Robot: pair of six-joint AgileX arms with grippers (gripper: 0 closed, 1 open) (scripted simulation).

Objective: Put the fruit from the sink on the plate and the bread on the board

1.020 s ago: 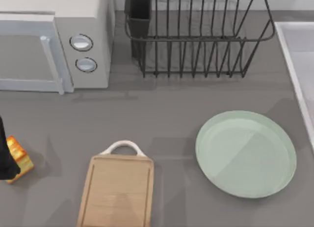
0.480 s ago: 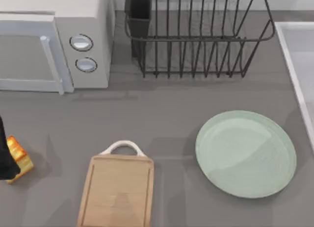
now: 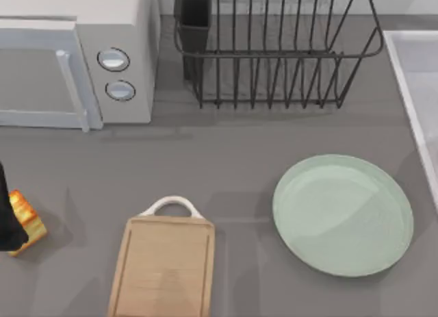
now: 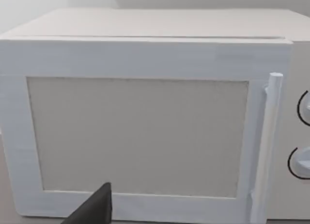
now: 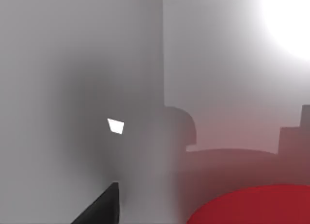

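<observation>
The bread [image 3: 27, 221], golden-orange on top, lies on the counter at the far left edge. A dark part of my left gripper [image 3: 5, 218] stands right against its left side. The wooden board [image 3: 164, 269] with its white loop handle lies at the front, left of centre. The mint-green plate [image 3: 342, 214] sits to the right with nothing on it. The sink [image 3: 410, 91] runs along the right edge. In the right wrist view, the red fruit [image 5: 252, 207] lies close below the camera inside the sink [image 5: 97, 64], beside a dark part of my right gripper [image 5: 101, 207].
A white microwave [image 3: 68, 57] stands at the back left and faces the left wrist camera [image 4: 145, 137]. A dark wire dish rack [image 3: 274, 50] with a black cup holder stands at the back centre. Bare grey counter lies between board and plate.
A shadow that crosses the plate has changed shape. The bread, the board and my left gripper have not moved.
</observation>
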